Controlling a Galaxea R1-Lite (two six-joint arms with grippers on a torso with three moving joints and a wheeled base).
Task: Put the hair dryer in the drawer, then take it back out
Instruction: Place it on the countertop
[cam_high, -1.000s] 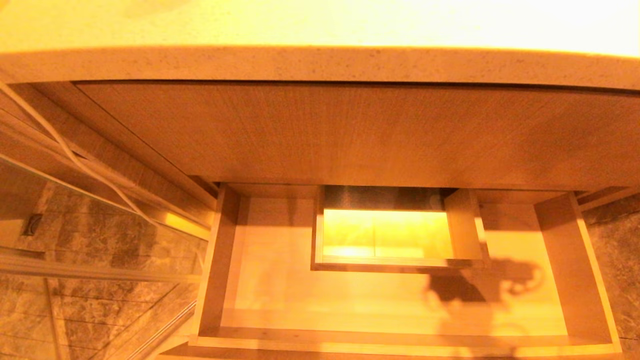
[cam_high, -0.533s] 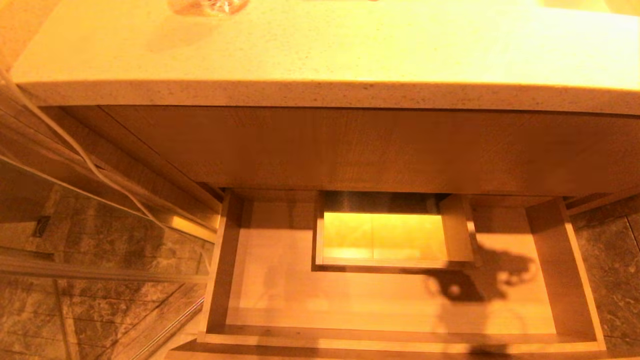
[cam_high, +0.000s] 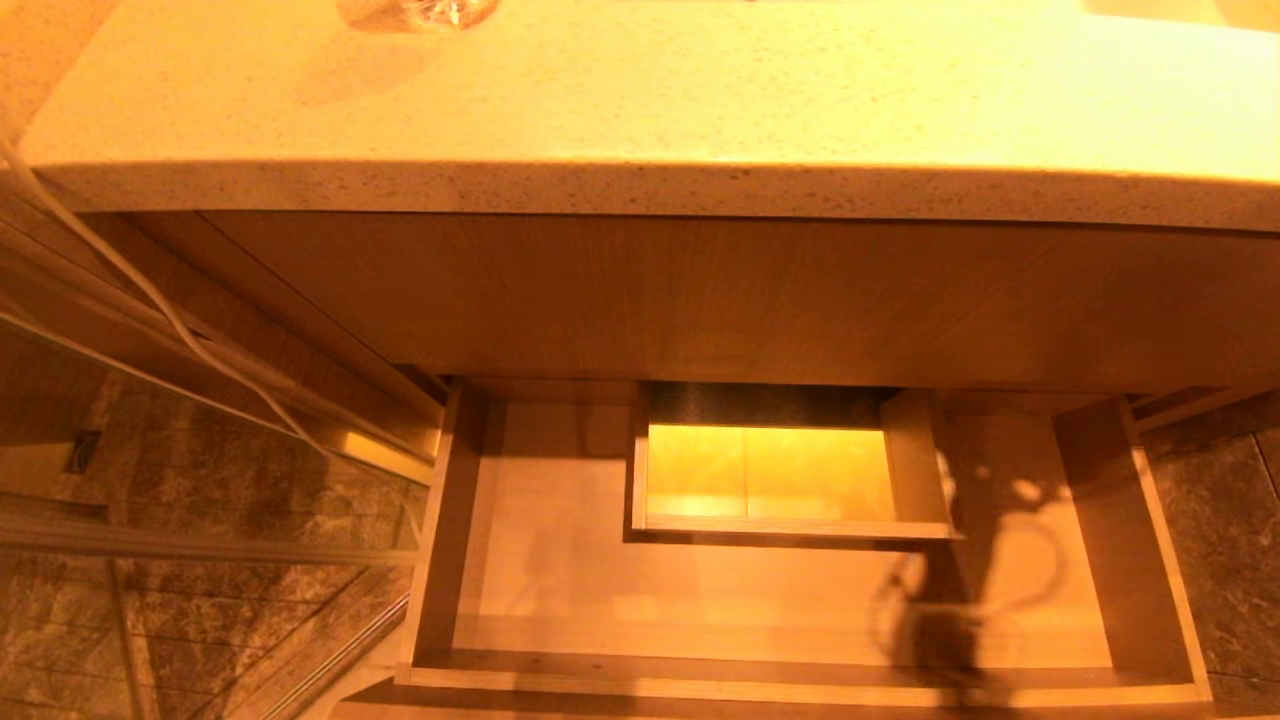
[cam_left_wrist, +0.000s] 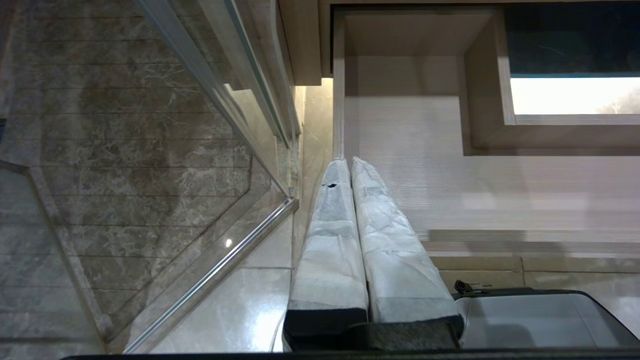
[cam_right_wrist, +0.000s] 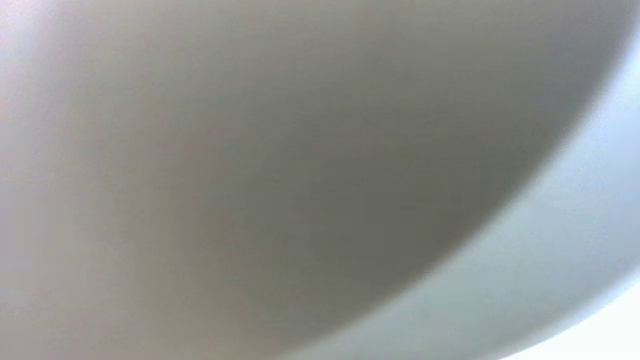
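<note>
Spanning the head view, the countertop (cam_high: 640, 90) overhangs the drawer (cam_high: 450, 540), pulled out, bare but for a shadow. A rounded pale surface, seemingly the hair dryer (cam_right_wrist: 280, 170), fills the right wrist view; that gripper's state is unclear. Left gripper (cam_left_wrist: 350, 165) hangs closed beside the drawer.

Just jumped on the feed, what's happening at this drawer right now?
The drawer stands pulled open below the countertop, and nothing lies in it yet; only a shadow with a looped cord shape falls on its floor at the robot's right. The right wrist view is filled by a smooth pale surface pressed close, too near to identify. The left gripper hangs shut and idle beside the drawer's left corner.
</note>
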